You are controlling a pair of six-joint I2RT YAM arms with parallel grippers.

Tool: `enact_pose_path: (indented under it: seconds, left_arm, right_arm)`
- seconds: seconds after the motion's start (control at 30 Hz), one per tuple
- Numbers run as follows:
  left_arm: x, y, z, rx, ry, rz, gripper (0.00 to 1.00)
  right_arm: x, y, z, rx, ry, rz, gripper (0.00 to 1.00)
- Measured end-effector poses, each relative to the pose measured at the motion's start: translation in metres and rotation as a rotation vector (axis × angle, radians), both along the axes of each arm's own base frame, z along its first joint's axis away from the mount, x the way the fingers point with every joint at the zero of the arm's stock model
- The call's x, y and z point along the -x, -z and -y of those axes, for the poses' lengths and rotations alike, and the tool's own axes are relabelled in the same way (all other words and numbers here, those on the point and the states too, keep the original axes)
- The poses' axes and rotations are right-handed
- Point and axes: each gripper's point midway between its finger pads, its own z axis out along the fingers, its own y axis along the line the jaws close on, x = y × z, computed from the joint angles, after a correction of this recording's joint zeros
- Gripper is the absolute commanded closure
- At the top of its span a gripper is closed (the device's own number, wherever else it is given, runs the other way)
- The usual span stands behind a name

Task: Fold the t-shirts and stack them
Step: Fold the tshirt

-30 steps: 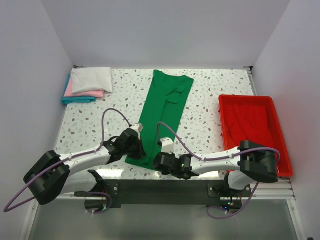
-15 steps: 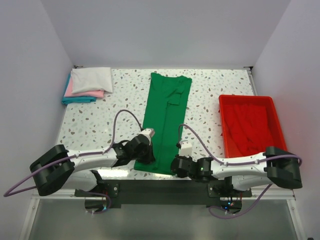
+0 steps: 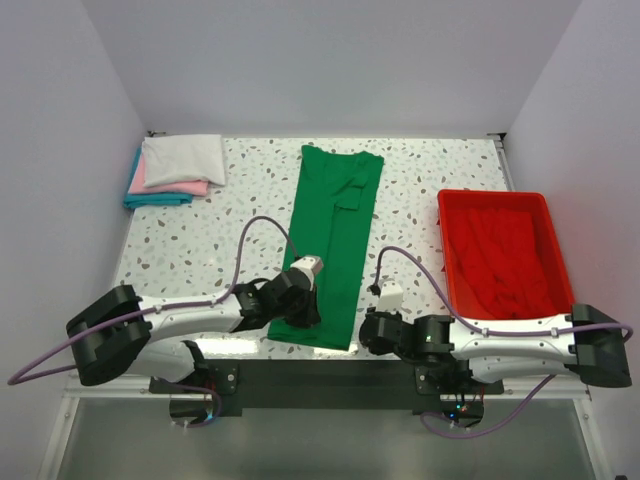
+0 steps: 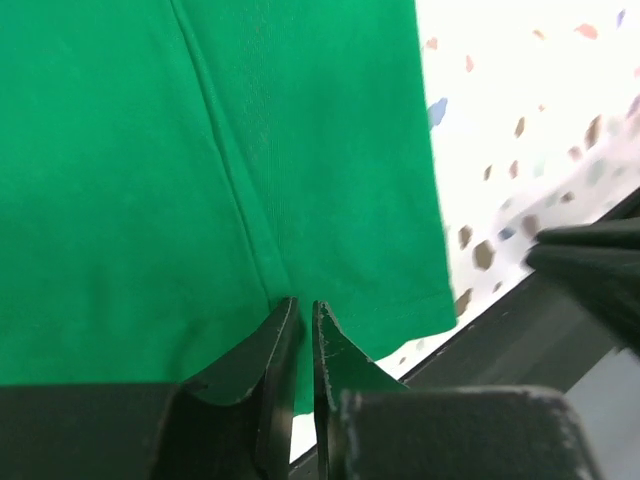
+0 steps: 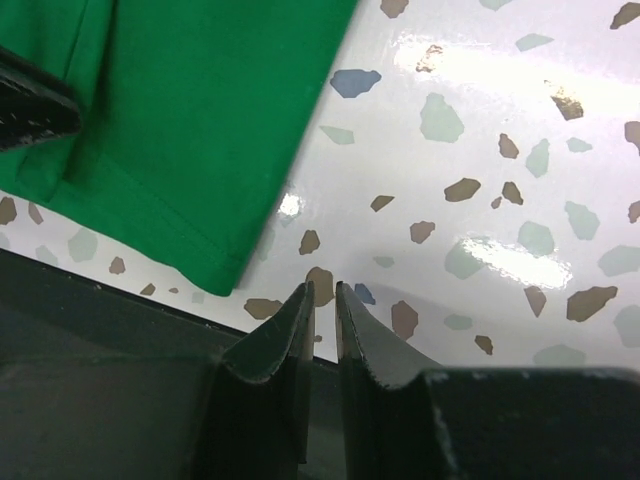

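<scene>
- L fingers (image 4: 272, 348): nearly closed, thin slit between tips. Tips sit on the cloth at a fold line, just above the hem. Can't tell if any cloth is pinched.
- R fingers (image 5: 280, 335): nearly closed, thin slit, nothing in it. They are over bare surface near the front edge, just right of the shirt's near R corner and not touching the cloth.
- Green t-shirt (image 3: 332, 235): 1 pc, bright green, folded lengthwise into a long strip. Lies flat mid-tabletop, running from the far edge to the near edge, hem at the near end. A sleeve is folded onto the strip at the far part.
- Tabletop (image 3: 200, 235): white, speckled, glossy.
- Folded t-shirts, far L corner, 3 pcs stacked well apart from the green one: white (image 3: 185, 157) on top, pink (image 3: 182, 187) under it, teal (image 3: 152, 199) at bottom with its edge showing.
- Red tray (image 3: 492, 194): rigid, on the R side of the tabletop, apart from the green strip. Contents red, can't tell what.
- Arms: both reach in low from the near edge, the L onto the strip's near L part, the R beside its near R corner.
</scene>
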Motion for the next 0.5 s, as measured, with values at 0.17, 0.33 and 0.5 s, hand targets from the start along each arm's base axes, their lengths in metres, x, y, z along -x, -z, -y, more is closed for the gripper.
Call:
enact_pose_path:
  seconds: [0.17, 0.33, 0.5]
  left_arm:
    - [0.019, 0.026, 0.003, -0.047, 0.031, -0.052, 0.87]
    - [0.025, 0.027, 0.027, 0.029, 0.051, -0.052, 0.87]
    - [0.031, 0.026, 0.06, 0.123, 0.084, -0.076, 0.88]
  right_arm:
    - [0.0, 0.0, 0.005, 0.015, 0.001, 0.0, 0.81]
    - [0.001, -0.004, 0.008, 0.016, 0.0, 0.002, 0.8]
    - [-0.004, -0.018, 0.011, 0.02, 0.002, 0.032, 0.78]
